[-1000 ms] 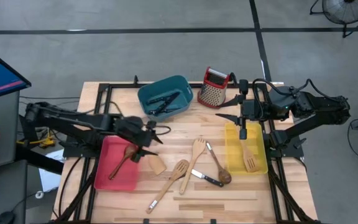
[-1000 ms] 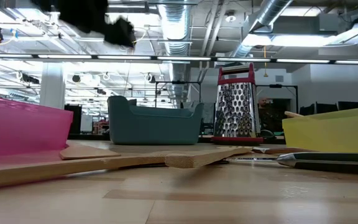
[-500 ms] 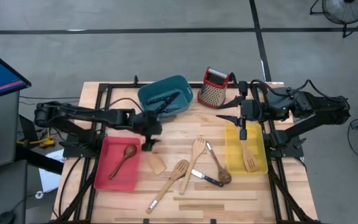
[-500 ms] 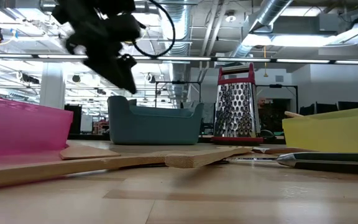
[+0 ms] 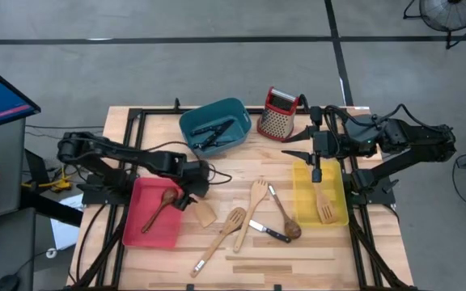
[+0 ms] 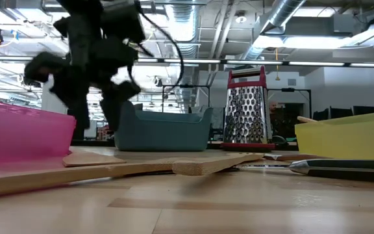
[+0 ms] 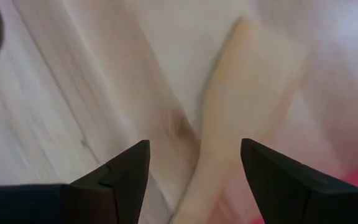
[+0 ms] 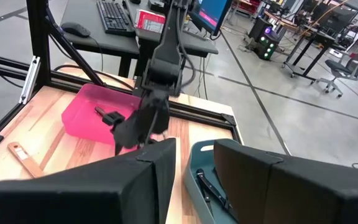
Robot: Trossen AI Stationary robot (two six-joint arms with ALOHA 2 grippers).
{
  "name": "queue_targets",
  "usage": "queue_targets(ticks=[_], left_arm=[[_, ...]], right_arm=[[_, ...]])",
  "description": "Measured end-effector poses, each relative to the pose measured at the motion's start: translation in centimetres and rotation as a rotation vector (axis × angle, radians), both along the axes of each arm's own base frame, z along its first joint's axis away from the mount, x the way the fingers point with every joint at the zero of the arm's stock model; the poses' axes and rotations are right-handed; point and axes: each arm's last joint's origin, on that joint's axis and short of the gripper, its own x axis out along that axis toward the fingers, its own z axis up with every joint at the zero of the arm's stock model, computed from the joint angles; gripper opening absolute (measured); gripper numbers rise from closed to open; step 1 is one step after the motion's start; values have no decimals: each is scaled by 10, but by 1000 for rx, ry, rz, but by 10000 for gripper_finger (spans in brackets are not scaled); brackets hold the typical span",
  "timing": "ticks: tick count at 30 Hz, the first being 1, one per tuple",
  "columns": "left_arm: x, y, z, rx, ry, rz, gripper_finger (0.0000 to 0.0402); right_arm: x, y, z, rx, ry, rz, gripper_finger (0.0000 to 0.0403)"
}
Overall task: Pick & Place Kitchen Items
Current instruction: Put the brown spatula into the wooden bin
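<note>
A pale wooden spatula (image 5: 204,213) lies flat on the table beside the red bin (image 5: 140,230), which holds a dark wooden spoon (image 5: 161,205). My left gripper (image 5: 186,196) hangs open just above the spatula's end nearest the bin, pointing steeply down. In the left wrist view the spatula (image 7: 247,106) shows between and beyond the fingers, untouched. My right gripper (image 5: 315,168) waits above the yellow bin (image 5: 302,198), its fingers a little apart with nothing between them. More utensils lie mid-table: a wooden fork (image 5: 256,196), a slotted wooden spatula (image 5: 222,237), a dark spoon (image 5: 286,220) and a black-handled knife (image 5: 270,233).
The teal bin (image 5: 235,113) at the back holds black-handled knives (image 5: 213,133). A red-topped grater (image 5: 278,113) stands to its right. A slotted wooden spatula (image 5: 324,207) lies in the yellow bin. Bare wood shows along the near edge, to the right of the mid-table slotted spatula.
My left gripper has come down toward the pale spatula beside the red bin and has tipped to point more steeply downward. Its fingers have stayed open.
</note>
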Motion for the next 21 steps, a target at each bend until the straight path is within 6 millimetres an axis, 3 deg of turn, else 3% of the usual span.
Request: queue_targets(ticks=[3, 11, 21], left_arm=[[8, 0, -5, 42, 60, -12, 232], [23, -1, 6, 70, 204, -89, 232], [32, -4, -10, 113, 313, -182, 232]], right_arm=[[0, 0, 0, 0, 0, 0, 122], [-1, 0, -2, -4, 20, 0, 122], [-2, 0, -7, -9, 75, -2, 122]])
